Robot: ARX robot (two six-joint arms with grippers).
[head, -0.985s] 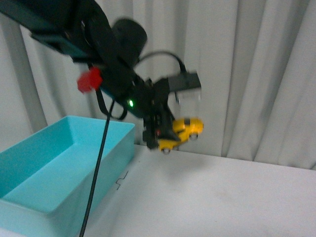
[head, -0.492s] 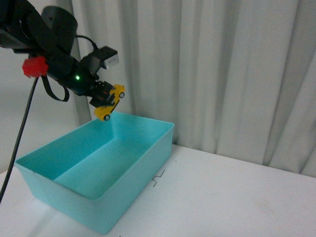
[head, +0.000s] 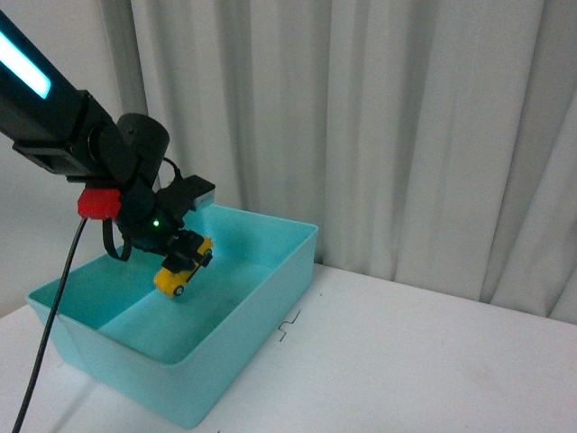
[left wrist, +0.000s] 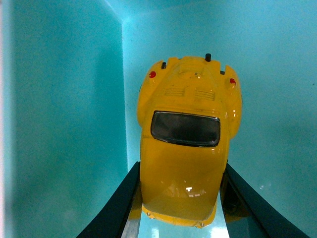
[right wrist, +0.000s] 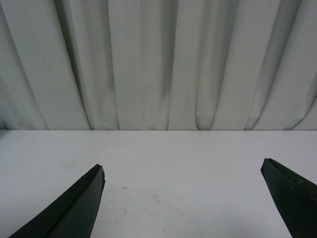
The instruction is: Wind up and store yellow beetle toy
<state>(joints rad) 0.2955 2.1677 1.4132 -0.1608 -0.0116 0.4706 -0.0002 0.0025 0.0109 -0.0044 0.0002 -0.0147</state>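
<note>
No text, label, brand or number is legible on the yellow beetle toy [left wrist: 181,173], the turquoise bin [head: 261,316] or the table [head: 433,361].

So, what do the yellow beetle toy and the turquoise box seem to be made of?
Yellow beetle toy: glossy painted shell, bright highlights on the roof; die-cast metal or hard plastic, I cannot tell. Turquoise box: probably moulded plastic, smooth satin walls, even colour.

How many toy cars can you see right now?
1: the small yellow beetle-shaped toy car, clamped by the left gripper inside the turquoise plastic bin. The bin's near wall hides some floor.
</note>
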